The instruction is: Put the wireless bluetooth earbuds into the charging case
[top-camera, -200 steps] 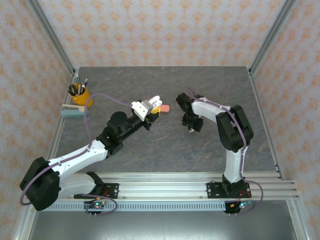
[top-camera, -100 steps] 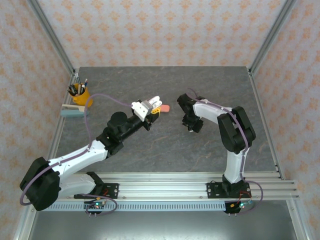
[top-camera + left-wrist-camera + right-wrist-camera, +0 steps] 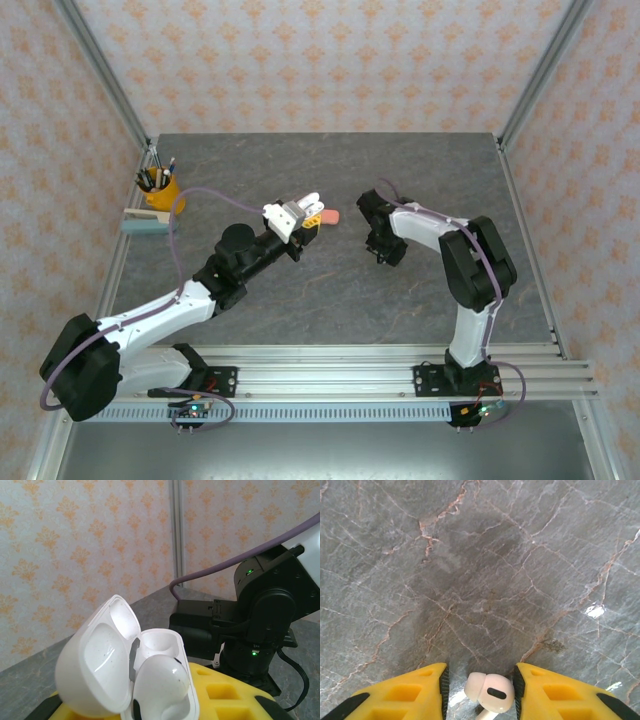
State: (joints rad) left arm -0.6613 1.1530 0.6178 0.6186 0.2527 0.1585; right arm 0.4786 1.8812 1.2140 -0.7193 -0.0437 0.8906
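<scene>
Left gripper (image 3: pixel 303 212): jaws clamped on white case (image 3: pixel 125 675), lid (image 3: pixel 92 665) hinged open and tilted back, inner well exposed. Right gripper (image 3: pixel 384 250): down at bench (image 3: pixel 480 570), jaws apart. White earbud (image 3: pixel 490 694): lying on bench between the yellow fingers (image 3: pixel 405 692), stem toward wrist camera. Nearly touching one finger, small gap at the other; not clamped. Case and earbud well apart in top view.

Earbud (image 3: pixel 489 694) stem (white) beyond bottom edge
</scene>
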